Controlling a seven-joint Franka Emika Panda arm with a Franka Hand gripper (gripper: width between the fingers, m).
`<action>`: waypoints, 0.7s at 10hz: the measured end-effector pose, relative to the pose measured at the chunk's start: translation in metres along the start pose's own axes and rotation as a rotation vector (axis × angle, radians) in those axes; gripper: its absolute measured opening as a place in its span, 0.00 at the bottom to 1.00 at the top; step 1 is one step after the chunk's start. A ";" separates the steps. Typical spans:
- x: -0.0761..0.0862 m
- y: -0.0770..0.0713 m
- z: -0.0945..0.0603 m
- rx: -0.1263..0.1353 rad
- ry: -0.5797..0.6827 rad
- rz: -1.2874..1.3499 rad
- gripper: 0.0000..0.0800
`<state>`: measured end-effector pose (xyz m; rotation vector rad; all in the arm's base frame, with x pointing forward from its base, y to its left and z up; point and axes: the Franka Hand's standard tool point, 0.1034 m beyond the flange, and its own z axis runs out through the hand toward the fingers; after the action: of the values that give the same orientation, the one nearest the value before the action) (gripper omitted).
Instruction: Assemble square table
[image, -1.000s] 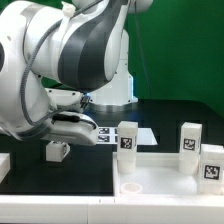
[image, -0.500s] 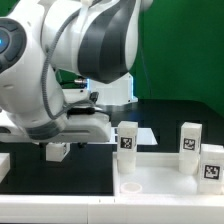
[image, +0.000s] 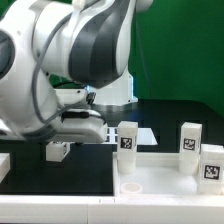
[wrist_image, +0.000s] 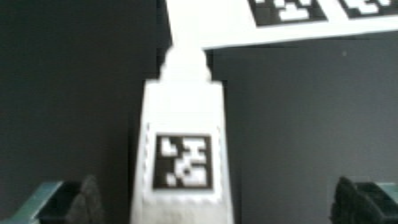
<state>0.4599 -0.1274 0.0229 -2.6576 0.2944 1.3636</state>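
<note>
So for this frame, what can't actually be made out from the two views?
- Gripper: fingers hidden behind the hand in the exterior view; the wrist view's edge cuts off its fingertips, so any contact with the leg is unclear.
- Tabletop: cropped by the exterior view's edge; sockets mostly unseen.
- Marker board: cut off by the wrist view's edge, tags blurred.

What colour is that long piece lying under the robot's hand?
White, with a black-and-white square tag on it; the leg shows best in the wrist view.

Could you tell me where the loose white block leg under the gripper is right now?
The loose white block leg lies on the black table at the exterior view's left, directly below the gripper, left of the white tray-like tabletop.
</note>
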 end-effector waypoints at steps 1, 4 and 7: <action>0.002 0.002 0.001 0.008 -0.047 0.021 0.81; 0.008 0.002 0.009 0.004 -0.047 0.032 0.81; 0.008 0.005 0.009 0.009 -0.046 0.035 0.66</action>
<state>0.4559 -0.1311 0.0112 -2.6220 0.3427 1.4287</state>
